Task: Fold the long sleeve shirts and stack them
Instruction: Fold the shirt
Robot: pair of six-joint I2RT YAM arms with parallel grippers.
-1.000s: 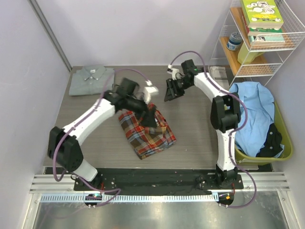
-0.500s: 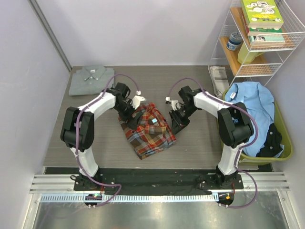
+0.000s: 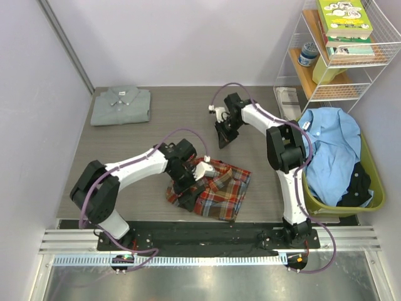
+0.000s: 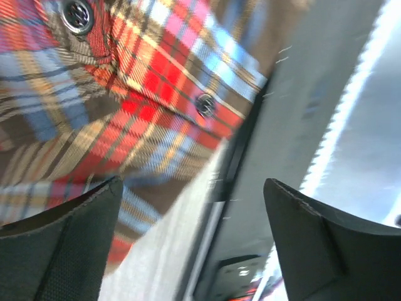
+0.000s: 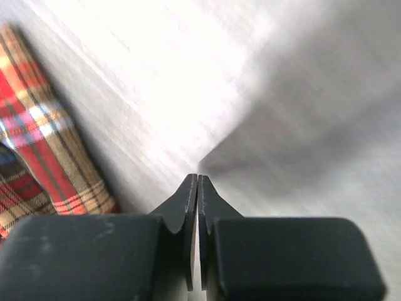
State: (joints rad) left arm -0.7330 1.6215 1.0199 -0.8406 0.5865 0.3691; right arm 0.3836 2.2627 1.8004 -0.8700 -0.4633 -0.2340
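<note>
- Red-orange, brown and blue checks mark the plaid shirt [image 3: 219, 191] in the top view. It lies as a rumpled, roughly folded bundle at the near middle of the table [image 3: 263, 169], and its left part is bunched higher than the flatter right part.
- Also in the top view, the left gripper [image 3: 190, 182] is down on the bundle's left part. The right gripper [image 3: 221, 139] is farther back over bare table, apart from the cloth.
- The pale grey shirt [image 3: 120, 105] lies neatly folded, collar up, in the far left corner, well apart from the plaid one.
- A green basket [image 3: 374, 182] at the right edge holds a blue garment [image 3: 332, 150].
- In the left wrist view, the plaid shirt [image 4: 94, 94] fills the upper left, blurred, and two dark buttons [image 4: 205, 105] show on a folded edge. The left gripper [image 4: 192, 185] has its fingers [image 4: 69, 244] spread wide with nothing between them, and the cloth sits just beyond the left one.
- In the right wrist view, the right gripper [image 5: 197, 177] has its fingers pressed together on nothing, over bare table [image 5: 282, 94]. A hemmed edge of the plaid shirt [image 5: 31, 125] lies at the left.
</note>
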